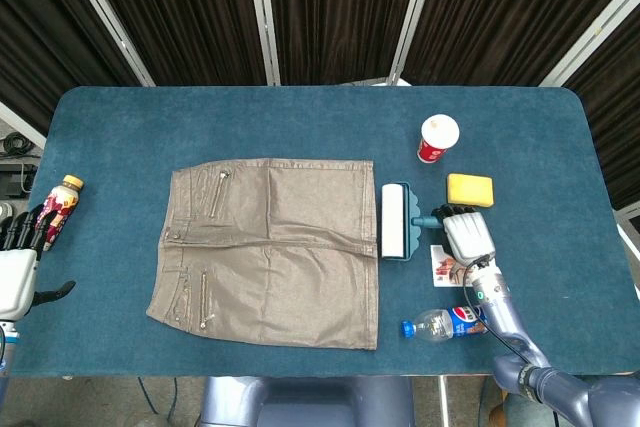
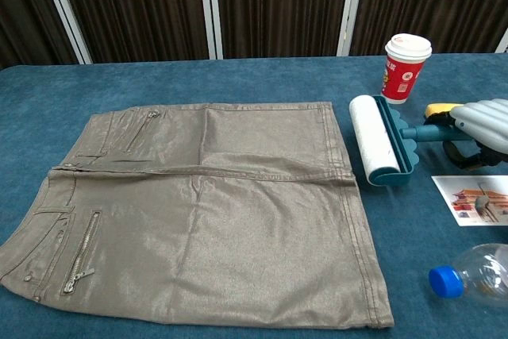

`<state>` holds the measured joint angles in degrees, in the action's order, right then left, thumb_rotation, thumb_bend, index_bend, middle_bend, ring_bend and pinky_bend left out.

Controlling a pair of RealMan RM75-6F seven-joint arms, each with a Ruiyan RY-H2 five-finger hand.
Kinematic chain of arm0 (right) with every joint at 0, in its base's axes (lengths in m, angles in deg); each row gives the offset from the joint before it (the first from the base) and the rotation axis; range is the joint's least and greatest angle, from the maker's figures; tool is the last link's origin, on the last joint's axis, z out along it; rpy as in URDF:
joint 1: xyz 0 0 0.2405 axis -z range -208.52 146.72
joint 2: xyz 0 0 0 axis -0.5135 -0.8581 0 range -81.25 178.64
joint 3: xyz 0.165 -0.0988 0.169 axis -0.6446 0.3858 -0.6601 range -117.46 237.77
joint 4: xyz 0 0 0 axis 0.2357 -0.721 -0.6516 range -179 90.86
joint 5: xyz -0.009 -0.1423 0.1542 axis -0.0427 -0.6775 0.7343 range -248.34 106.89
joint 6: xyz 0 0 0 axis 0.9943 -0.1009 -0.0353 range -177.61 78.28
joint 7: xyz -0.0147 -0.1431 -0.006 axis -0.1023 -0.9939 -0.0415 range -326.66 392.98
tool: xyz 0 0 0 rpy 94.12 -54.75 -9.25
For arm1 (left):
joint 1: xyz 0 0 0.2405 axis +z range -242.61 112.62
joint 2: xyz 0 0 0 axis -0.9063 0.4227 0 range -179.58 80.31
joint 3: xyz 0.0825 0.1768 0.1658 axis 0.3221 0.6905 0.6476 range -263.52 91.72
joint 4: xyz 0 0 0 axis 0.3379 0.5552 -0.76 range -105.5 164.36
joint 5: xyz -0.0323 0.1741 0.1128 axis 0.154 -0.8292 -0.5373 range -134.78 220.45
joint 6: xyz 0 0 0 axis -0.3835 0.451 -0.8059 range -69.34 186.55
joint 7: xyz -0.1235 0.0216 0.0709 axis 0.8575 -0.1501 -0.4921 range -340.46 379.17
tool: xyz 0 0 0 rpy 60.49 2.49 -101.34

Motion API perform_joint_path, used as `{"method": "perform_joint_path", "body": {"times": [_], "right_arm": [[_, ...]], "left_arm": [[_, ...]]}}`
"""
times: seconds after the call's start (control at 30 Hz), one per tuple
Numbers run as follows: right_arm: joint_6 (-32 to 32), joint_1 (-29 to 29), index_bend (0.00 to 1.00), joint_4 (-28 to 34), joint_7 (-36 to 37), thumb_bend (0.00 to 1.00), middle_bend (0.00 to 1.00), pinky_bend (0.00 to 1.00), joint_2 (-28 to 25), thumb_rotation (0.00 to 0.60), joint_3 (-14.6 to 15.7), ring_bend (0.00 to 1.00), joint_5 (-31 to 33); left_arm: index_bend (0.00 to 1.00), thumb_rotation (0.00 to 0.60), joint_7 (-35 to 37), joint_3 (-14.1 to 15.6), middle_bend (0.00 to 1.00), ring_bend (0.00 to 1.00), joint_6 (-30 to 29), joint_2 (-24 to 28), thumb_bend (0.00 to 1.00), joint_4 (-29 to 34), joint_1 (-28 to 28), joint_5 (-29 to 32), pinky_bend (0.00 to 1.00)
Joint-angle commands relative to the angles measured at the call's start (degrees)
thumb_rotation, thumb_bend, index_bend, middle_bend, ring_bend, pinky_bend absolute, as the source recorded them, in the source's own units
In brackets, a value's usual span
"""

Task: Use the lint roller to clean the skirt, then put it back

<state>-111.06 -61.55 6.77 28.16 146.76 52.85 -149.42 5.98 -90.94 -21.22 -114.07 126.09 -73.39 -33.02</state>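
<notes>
The tan skirt (image 1: 270, 247) (image 2: 198, 212) lies flat in the middle of the blue table. Just off its right edge is the teal lint roller (image 1: 396, 223) (image 2: 377, 144), its white roll facing the skirt. My right hand (image 1: 466, 237) (image 2: 484, 129) grips the roller's handle, with the fingers wrapped over it and hiding most of it. The roller appears raised a little off the cloth. My left hand (image 1: 15, 267) rests at the table's left edge, holding nothing, fingers extended; the chest view does not show it.
A red paper cup (image 1: 437, 138) and a yellow sponge (image 1: 469, 189) stand behind the right hand. A picture card (image 1: 447, 265) and a lying Pepsi bottle (image 1: 445, 324) are in front of it. A small drink bottle (image 1: 60, 205) lies at the far left.
</notes>
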Motion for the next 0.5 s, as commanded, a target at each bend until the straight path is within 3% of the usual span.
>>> {"method": "perform_joint_path", "body": {"times": [0.03,0.23,0.5], "right_arm": [[-1.9,-0.1,0.45,2.7,1.2,0.91,0.47,0.37,-1.9,0.600,-0.3,0.34,-1.4],[-2.9,-2.0,0.45,12.6,-2.1,0.92,0.47,0.37,-7.0,0.600,-1.7,0.34,-3.0],[1.1,-8.2,0.45,23.3,-14.1,0.93,0.47,0.38,-9.2,0.600,-1.9,0.34,-7.0]], "left_arm": [[0.00,0.600,0.2,0.1,0.00,0.00,-0.1,0.2,0.00,0.3,0.0,-0.3,0.00],[0.00,0.600,0.9,0.3,0.00,0.00,-0.1,0.6,0.00,0.9,-0.1,-0.9,0.00],[0.00,0.600,1.6,0.2,0.00,0.00,0.5,0.9,0.00,0.8,-0.3,-0.7,0.00]]}}
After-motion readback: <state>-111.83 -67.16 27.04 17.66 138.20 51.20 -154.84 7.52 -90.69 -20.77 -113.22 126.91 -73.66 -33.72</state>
